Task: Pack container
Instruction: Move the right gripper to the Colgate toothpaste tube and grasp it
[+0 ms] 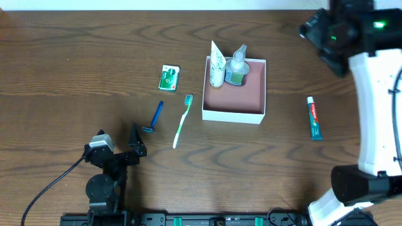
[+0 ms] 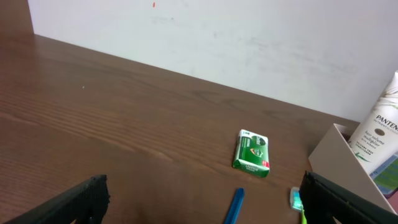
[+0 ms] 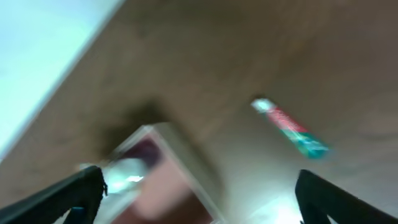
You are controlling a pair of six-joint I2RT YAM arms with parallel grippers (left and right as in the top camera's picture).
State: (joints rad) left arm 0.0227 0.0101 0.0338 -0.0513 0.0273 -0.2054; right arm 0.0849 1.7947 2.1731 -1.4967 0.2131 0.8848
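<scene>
The container (image 1: 232,115), a square white-walled box with a pink-brown inside, sits mid-table. A white tube (image 1: 217,63) and a clear bottle (image 1: 237,66) stand against its far wall. My left gripper (image 1: 125,145) is low at the front left, open and empty. Its wrist view faces a green box (image 2: 252,151), a blue razor (image 2: 234,206) and the container's corner (image 2: 333,149). My right gripper (image 1: 320,28) is raised at the back right, open and empty. Its blurred wrist view shows the container (image 3: 180,155) and a toothpaste tube (image 3: 289,127) below it.
On the wood left of the container lie a green box (image 1: 169,77), a blue razor (image 1: 154,117) and a green-and-white toothbrush (image 1: 183,119). A toothpaste tube (image 1: 314,117) lies to its right. The right arm's white body (image 1: 377,107) runs along the right edge.
</scene>
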